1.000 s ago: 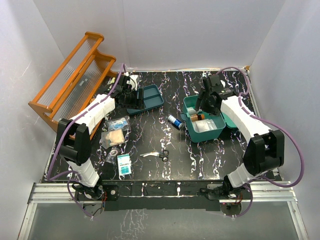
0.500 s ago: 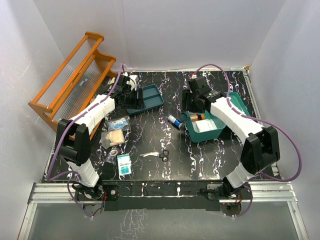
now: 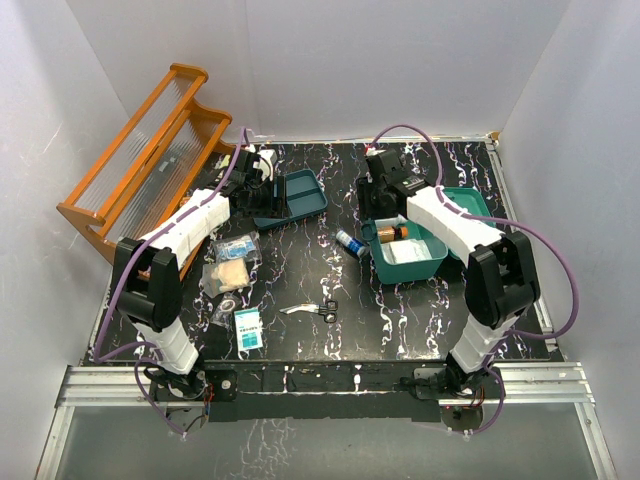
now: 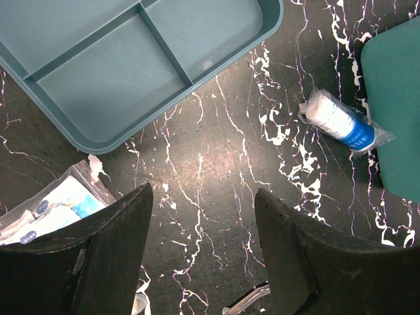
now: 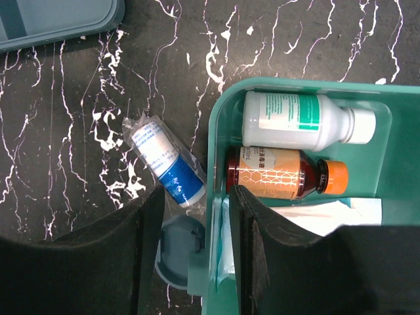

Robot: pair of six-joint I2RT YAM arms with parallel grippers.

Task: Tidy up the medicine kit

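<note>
Above the black marbled worktop, the overhead view shows the medicine kit standing open to the right of centre, with its lid laid back to the right. The right end effector hangs at the kit's far left corner. The left end effector hangs beside a teal divided tray. An orange wooden rack leans at the left edge. Scissors, bagged packets and a teal sachet lie near the left arm.

From the left wrist, the left end effector stands wide apart over bare worktop and holds nothing. A wrapped blue-and-white roll lies just beside the kit's edge.

From the right wrist, the right end effector is partly open. The kit's left wall and one end of the roll lie in the gap. It seems to grip nothing, though I cannot tell whether a finger touches the wall. Inside the kit, a white bottle with a green-banded label lies against an amber bottle with an orange cap. The print on both labels is too small to read. A white sheet lies beside them.
</note>
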